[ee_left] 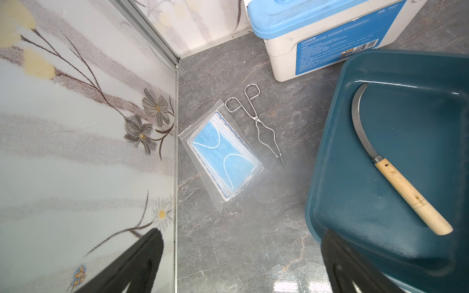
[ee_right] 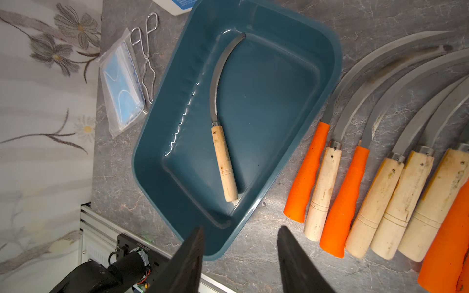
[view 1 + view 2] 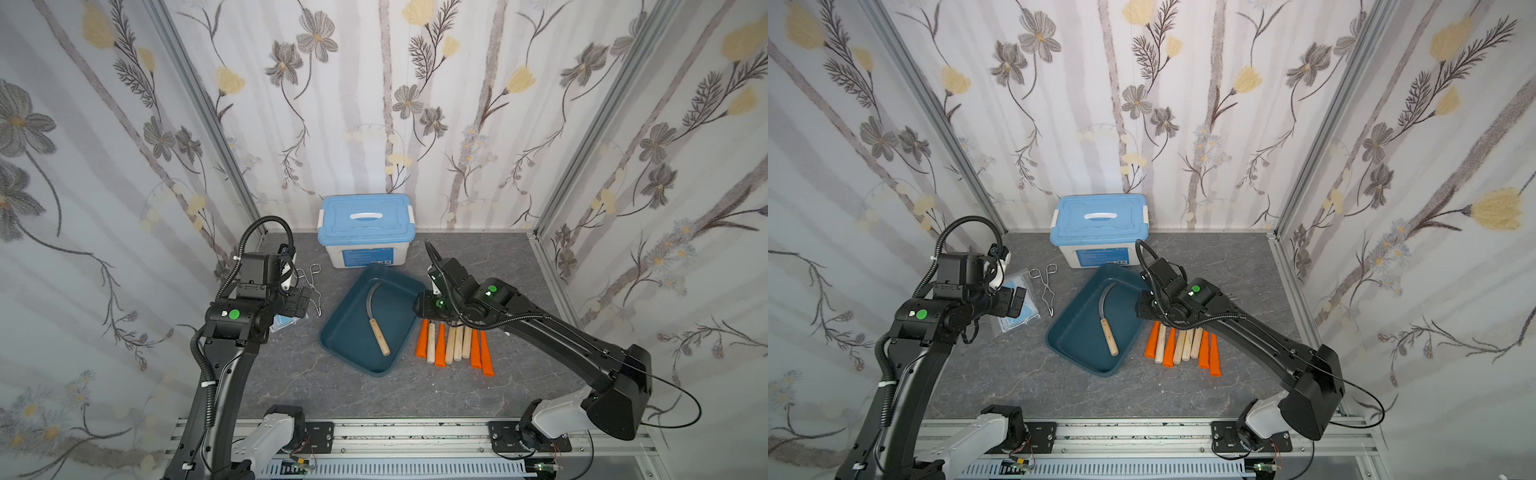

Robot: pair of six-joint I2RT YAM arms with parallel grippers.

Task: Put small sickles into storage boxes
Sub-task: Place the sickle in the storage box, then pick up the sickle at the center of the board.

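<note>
Already 1 sickle lies in the teal tray, 8 more touching in a row beside it. Both the right gripper and the left gripper hang empty, jaws apart; grabbing from that packed row could pinch 2 handles.

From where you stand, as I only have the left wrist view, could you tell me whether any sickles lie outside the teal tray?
Observer: Yes, a row of sickles lies on the table beside the teal tray, on the right arm's side.
Operator: How many are there, please?
Observer: Eight show in both top views: four orange-handled and four with pale wood.
Operator: And where is the right gripper?
Observer: The right gripper hovers open and empty near the tray's edge, next to that row.
</note>
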